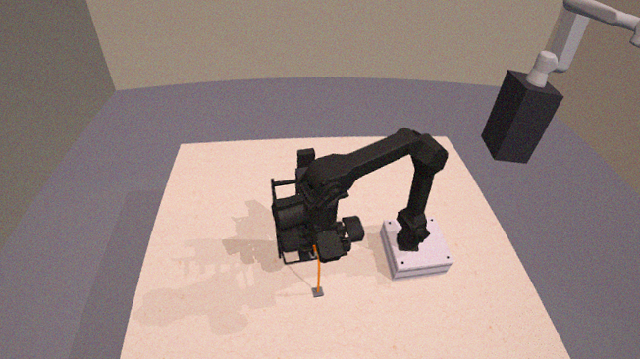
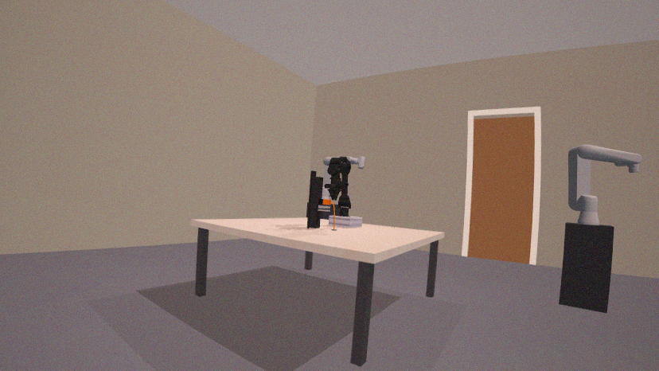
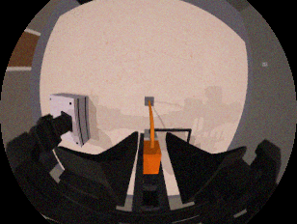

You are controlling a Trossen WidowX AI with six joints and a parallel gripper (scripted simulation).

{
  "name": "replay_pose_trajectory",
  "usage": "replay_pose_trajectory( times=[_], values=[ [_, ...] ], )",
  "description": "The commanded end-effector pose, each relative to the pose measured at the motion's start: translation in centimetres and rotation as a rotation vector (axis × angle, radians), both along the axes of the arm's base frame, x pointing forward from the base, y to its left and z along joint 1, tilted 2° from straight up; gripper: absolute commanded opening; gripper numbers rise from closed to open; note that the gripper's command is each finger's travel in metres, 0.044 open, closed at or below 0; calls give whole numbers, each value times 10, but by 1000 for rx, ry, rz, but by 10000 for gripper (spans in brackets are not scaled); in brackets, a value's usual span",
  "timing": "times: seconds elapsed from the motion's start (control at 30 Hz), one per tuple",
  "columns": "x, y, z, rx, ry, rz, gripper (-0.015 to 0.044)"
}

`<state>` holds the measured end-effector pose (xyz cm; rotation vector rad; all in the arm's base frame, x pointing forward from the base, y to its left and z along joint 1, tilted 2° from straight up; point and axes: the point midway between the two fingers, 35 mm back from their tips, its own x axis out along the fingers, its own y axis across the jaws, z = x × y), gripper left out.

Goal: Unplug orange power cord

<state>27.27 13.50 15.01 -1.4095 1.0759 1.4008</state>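
On either side of the orange plug (image 2: 326,201) (image 3: 151,163), the end effector's (image 1: 314,237) (image 2: 334,197) (image 3: 152,134) fingers stand partly apart, gripping nothing.

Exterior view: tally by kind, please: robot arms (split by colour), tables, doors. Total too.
Black arm: 1
Grey arms: 2, one partly hidden behind the black arm
Table: 1
Brown door: 1
Total: 5

Arm (image 1: 378,159) (image 2: 345,184) (image 3: 45,133) was matte black, chunky angular links, rounded joint housings. Tool (image 1: 313,248) (image 2: 334,198) (image 3: 151,135): black, broad wedge fingers tapering to points. Wrist view showed a pale grey patch at 8 o'clock. Markings: couldn't make any out.
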Motion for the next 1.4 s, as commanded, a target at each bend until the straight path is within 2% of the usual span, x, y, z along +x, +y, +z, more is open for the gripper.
replay_pose_trajectory(
  times=[0.0,0.93,1.37],
  values=[
    [2,-1,1,-8,-5,28,160],
    [13,-38,2,-12,-6,28,160],
    [14,-39,-10,-12,-6,28,160]
  ],
)
